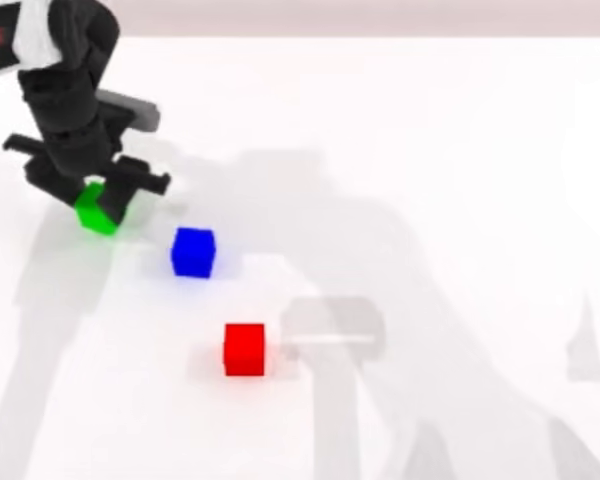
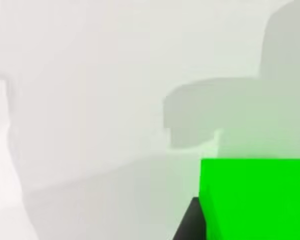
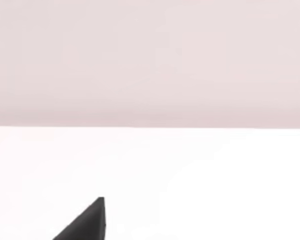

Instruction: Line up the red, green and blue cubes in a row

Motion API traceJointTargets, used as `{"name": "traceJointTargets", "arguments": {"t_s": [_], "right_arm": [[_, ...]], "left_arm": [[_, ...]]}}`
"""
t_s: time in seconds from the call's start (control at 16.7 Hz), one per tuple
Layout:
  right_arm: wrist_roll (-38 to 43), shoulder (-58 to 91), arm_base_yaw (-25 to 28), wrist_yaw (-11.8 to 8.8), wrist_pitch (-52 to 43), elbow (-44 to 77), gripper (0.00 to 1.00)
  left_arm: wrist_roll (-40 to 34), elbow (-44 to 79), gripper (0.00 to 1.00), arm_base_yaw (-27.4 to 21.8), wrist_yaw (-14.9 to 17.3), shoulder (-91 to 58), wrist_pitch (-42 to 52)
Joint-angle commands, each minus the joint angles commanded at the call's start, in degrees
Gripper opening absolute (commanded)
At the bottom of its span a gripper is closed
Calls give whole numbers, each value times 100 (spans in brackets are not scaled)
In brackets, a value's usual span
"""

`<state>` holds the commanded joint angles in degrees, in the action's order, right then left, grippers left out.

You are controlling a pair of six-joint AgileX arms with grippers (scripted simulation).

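At the bench's left, the left hand (image 1: 98, 200) gripped the green cube (image 1: 100, 210); blue cube (image 1: 193, 251) and red cube (image 1: 244, 349) followed diagonally rightwards. Releasing off that line could spoil the row

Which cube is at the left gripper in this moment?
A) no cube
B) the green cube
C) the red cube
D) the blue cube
B. In the top view the left gripper is down on the green cube at the table's left, while the blue cube and the red cube lie apart from it; the left wrist view also shows the green cube close up.
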<state>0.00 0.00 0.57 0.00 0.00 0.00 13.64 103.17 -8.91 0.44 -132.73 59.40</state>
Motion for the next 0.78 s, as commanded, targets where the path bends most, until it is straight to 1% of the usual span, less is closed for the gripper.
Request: {"name": "traceJointTargets", "arguments": {"t_s": [0.24,0.36,0.66,0.78], "right_arm": [[0,0,0,0,0,0,100],[0,0,0,0,0,0,100],[0,0,0,0,0,0,100],[0,0,0,0,0,0,100]], "left_arm": [[-15,597,0,71,-1,202,870],[-15,789,0,90,-2,288,1108],[-17,801,0,49,-5,283,1120],[-201,803,0,-109,-10,288,1132]]}}
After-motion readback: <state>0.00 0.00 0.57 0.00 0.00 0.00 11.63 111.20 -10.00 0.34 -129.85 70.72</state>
